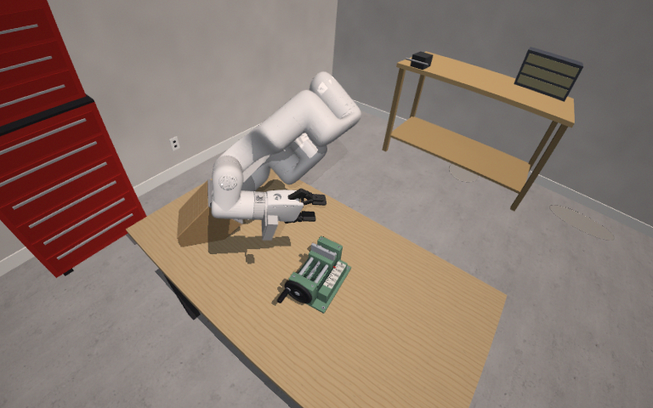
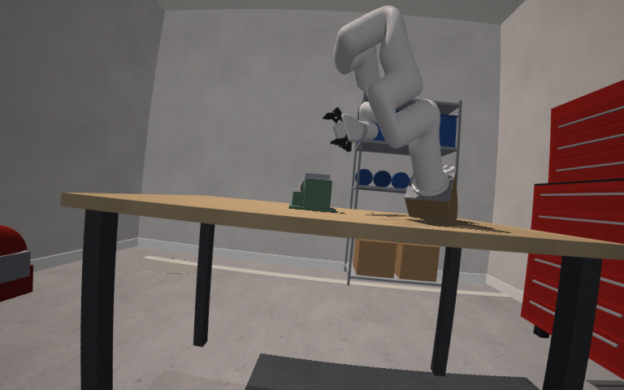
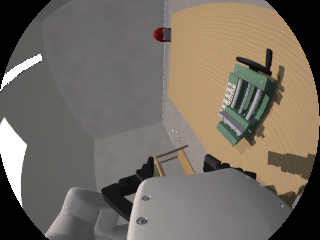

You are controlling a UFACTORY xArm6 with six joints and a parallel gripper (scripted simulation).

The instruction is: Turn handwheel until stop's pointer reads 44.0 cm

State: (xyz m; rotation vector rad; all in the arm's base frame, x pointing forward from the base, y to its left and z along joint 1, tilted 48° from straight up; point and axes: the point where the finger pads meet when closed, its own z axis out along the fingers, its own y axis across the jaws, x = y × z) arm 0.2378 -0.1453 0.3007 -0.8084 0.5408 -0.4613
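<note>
The green fixture (image 1: pixel 302 280) (image 2: pixel 317 195) (image 3: pixel 252 74) stands on the wooden table (image 1: pixel 409 326) (image 2: pixel 184 206) (image 3: pixel 205 55). Its black handwheel (image 1: pixel 303 297) (image 3: pixel 252 65) is at one end, with a crank handle (image 1: pixel 283 295) (image 3: pixel 269 59) sticking outward. The grey stop (image 1: pixel 323 252) (image 2: pixel 317 175) (image 3: pixel 231 122) is near the opposite end of the rods. A small red pointer (image 1: pixel 335 267) shows near that end of the white scale (image 1: pixel 330 280) (image 3: pixel 228 96); its reading is too small to tell. My gripper (image 1: pixel 315 208) (image 2: pixel 331 130) (image 3: pixel 180 164) is open and empty, above and away from the fixture.
A brown block (image 1: pixel 192 221) (image 2: pixel 427 209) is under the arm's base at the table's end. A red tool cabinet (image 1: pixel 53 192) (image 2: pixel 574 206) stands beyond that end. A wooden workbench (image 1: pixel 481 82) stands apart by the wall. Metal shelving (image 2: pixel 391 148) is behind the arm.
</note>
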